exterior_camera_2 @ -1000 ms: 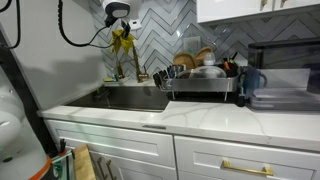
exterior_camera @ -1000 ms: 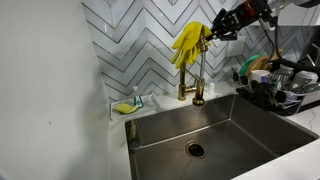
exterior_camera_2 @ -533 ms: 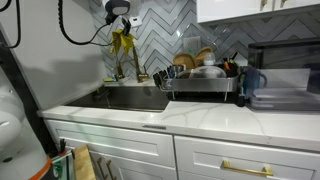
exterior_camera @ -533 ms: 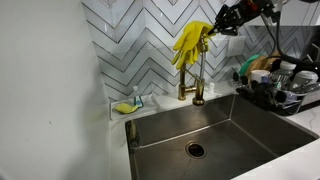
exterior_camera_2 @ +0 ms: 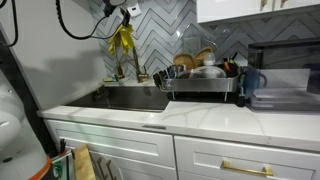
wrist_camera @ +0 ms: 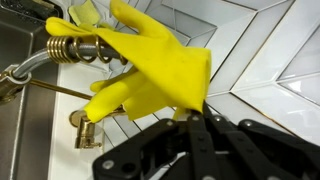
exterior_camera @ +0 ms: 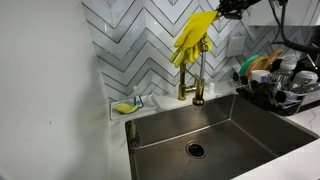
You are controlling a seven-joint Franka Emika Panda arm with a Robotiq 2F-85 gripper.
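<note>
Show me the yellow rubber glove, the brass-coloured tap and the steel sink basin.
yellow rubber glove (wrist_camera: pixel 150 75): wrist view, on its palm.
brass-coloured tap (exterior_camera: pixel 201 82): in an exterior view, on its upright stem.
steel sink basin (exterior_camera: pixel 235 135): in an exterior view, on its bare floor.

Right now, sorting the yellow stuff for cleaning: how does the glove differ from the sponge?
The glove hangs in the air, pinched by the tool; the sponge lies low at the corner of the sink. The glove is large, long and limp; the sponge is small and compact. Both are yellow.
</note>
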